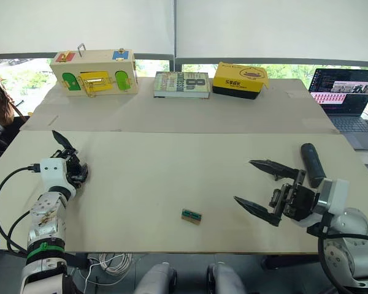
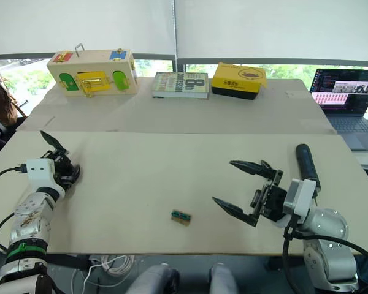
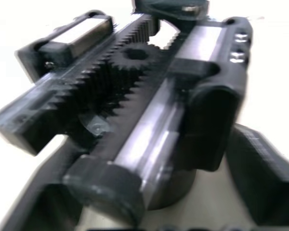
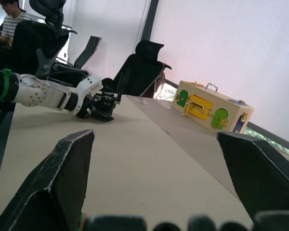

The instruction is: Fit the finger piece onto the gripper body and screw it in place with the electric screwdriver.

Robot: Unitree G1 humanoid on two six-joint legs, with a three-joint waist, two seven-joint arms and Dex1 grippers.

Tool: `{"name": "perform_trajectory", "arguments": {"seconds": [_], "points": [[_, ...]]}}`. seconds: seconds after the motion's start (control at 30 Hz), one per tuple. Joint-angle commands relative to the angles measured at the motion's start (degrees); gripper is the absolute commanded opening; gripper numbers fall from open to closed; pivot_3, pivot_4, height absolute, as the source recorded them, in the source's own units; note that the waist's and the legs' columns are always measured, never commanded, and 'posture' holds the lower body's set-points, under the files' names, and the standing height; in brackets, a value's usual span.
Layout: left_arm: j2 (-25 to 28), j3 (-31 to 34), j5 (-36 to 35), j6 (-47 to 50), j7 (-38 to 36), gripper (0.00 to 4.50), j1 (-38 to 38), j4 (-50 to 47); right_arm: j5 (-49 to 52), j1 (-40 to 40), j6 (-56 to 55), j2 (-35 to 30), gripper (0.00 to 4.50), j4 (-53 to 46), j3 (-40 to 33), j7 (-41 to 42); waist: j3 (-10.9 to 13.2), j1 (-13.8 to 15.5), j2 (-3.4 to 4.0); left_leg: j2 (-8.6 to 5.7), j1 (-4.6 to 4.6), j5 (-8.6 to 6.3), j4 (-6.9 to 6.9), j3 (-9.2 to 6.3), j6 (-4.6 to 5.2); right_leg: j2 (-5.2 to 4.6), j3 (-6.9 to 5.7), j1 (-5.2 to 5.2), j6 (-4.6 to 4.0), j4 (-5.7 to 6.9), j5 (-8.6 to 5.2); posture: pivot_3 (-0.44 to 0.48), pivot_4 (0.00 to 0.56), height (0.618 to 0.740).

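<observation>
The left gripper (image 1: 75,171) has its two black fingers (image 3: 266,177) closed on either side of the gripper body (image 3: 135,110). This is a chunky black plastic mechanism, held low over the left side of the pale table (image 1: 172,171). In the wrist view the gripper body shows a toothed rack on each side of a small central cog, two smooth metal rails and a round base below. From the head camera, a pointed black tip rises from it, slanting up and away.

The right gripper (image 1: 243,180) is empty. Its long black fingers are spread wide and point left across the table, over bare tabletop. Just behind it, near the right edge, lies the electric screwdriver (image 1: 311,164), a thick black cylinder with a rounded end, resting on the table and touched by neither gripper.

The finger piece, a small black wedge, cannot be picked out with certainty. The tip on the held body may be it or may be the body's own finger.

The work looks to be at an early stage, with the body steadied and no screwing begun. The next move likely calls for the right gripper to turn back and grasp the screwdriver.

A tiny green-topped block (image 1: 191,215) sits near the front edge, between the two arms.
</observation>
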Motion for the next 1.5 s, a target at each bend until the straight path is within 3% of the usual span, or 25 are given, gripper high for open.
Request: {"name": "perform_trajectory", "arguments": {"seconds": [0.03,0.17,0.23,0.4,0.53,0.8,1.2,1.5], "points": [[-0.87,0.55,-2.12,-1.52,-2.37,2.38,1.07,-0.18,0.38,-0.46,-0.06,-1.44,4.5,-1.63,-1.08,-0.17,0.0,-0.03,0.0,0.0,0.0,0.0,0.0,0.01,0.0,0.0,0.01,0.0,0.0,0.0,0.0,0.0,0.15,0.74],[-3.37,-0.06,-5.56,-7.49,-8.55,2.38,3.09,-7.56,1.17,1.02,-0.2,-2.5,4.5,-1.76,-2.28,0.16,0.0,0.09,0.0,0.0,-0.08,-0.02,0.0,0.08,0.04,-0.01,0.07,-0.03,-0.03,-0.08,0.02,0.0,0.15,0.74],[-4.59,-1.07,-7.09,-7.98,-10.83,2.38,4.09,-12.35,1.71,2.04,-0.11,-3.11,4.5,-2.0,-3.13,0.5,0.01,0.42,-0.02,-0.01,-0.25,-0.07,0.03,0.08,0.12,-0.01,0.13,-0.1,-0.5,-0.16,0.32,0.0,0.15,0.74],[-6.22,-8.99,-8.36,-6.09,-18.36,2.38,6.49,-26.15,3.27,6.28,-0.46,-4.86,4.5,-2.49,-6.16,2.02,0.07,0.55,-0.12,-0.01,-0.91,-0.21,0.54,0.08,0.35,0.04,0.24,-0.59,-0.53,-0.08,0.41,0.0,0.15,0.74],[-7.29,-18.97,-6.24,-3.31,-23.79,2.38,8.43,-33.01,3.64,11.96,-1.51,-4.62,4.5,-4.09,-7.85,3.91,0.06,0.04,-0.1,-0.01,-0.97,-0.28,0.62,0.12,0.41,0.12,0.47,-0.66,-0.51,-0.1,0.5,0.0,0.15,0.74],[-11.95,-29.26,0.59,-7.01,-25.01,2.38,3.16,-25.79,2.74,18.45,-3.08,-2.57,4.5,-6.53,-10.14,2.96,0.09,-0.5,-0.06,0.32,-0.81,-0.23,0.84,0.28,0.36,0.28,0.52,-0.51,-0.19,-0.05,0.32,0.0,0.15,0.74],[-14.35,-32.18,5.63,-7.96,-23.04,2.38,2.5,-19.74,2.39,20.51,-4.52,-1.7,4.5,-7.36,-11.15,1.92,0.08,-0.15,0.0,0.38,-0.72,-0.18,0.96,0.28,0.37,0.32,0.53,-0.35,-0.15,-0.11,0.4,0.0,0.15,0.74],[-12.95,-33.42,7.29,-3.69,-23.78,2.38,3.31,-19.19,2.4,20.1,-4.57,-1.9,4.5,-6.58,-11.16,2.14,-0.12,-0.35,0.34,0.4,-0.4,-0.24,0.96,0.27,0.27,0.25,0.57,0.0,-0.06,-0.11,0.34,0.0,0.15,0.74]]}}
